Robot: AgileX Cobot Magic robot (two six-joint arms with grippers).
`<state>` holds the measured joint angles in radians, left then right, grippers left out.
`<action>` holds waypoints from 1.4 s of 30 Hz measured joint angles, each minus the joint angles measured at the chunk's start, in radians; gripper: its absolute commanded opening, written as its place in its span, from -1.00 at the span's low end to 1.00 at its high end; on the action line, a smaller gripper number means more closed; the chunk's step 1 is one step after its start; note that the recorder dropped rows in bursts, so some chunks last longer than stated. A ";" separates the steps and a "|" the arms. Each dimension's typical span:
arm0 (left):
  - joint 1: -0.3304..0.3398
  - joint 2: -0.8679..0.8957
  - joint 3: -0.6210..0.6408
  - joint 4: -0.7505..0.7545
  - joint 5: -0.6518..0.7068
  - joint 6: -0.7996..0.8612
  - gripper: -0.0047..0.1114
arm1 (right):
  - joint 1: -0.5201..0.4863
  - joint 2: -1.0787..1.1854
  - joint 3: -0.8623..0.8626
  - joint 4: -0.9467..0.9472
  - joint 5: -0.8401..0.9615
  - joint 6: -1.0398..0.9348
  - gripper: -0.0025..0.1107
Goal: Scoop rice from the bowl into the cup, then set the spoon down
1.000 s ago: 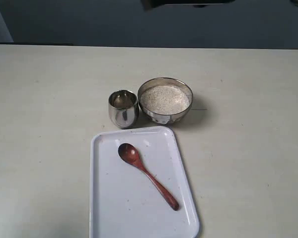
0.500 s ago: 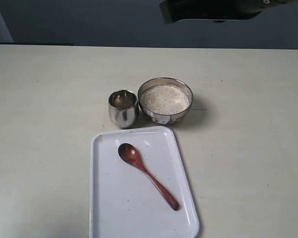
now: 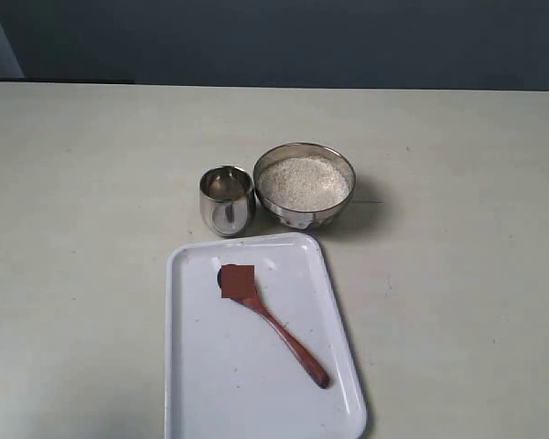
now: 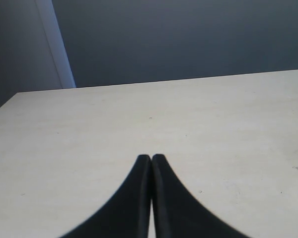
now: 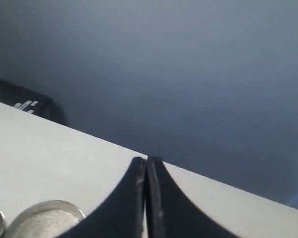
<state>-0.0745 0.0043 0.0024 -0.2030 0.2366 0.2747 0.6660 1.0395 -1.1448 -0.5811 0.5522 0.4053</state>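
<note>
The steel bowl holds white rice near the table's middle, and its rim also shows in the right wrist view. Just left of it stands the small steel cup. The reddish-brown wooden spoon lies slantwise on the white tray, head toward the cup. Neither gripper appears in the exterior view. My left gripper is shut and empty over bare table. My right gripper is shut too, raised beyond the bowl with nothing in it.
The pale table stretches wide on both sides of the tray. A dark wall runs behind its far edge. A black box sits at the table's far edge in the right wrist view.
A dark arm part that showed at the top of the exterior view half a second ago has gone out of the picture. Bowl, cup, spoon and tray have not moved.
</note>
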 measured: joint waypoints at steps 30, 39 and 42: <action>0.000 0.000 0.000 0.000 0.000 0.000 -0.91 | -0.632 -0.980 1.140 0.425 -0.420 -0.195 -0.95; 0.000 0.000 0.000 0.000 0.000 0.000 -0.91 | -0.632 -0.991 1.140 0.434 -0.331 -0.197 -0.95; 0.000 0.000 0.000 0.000 0.000 0.000 -0.91 | -0.632 -0.991 1.140 0.434 -0.313 -0.197 -0.95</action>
<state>-0.0745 0.0043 0.0024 -0.2030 0.2366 0.2747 0.0341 0.0481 -0.0050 -0.1472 0.2390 0.2088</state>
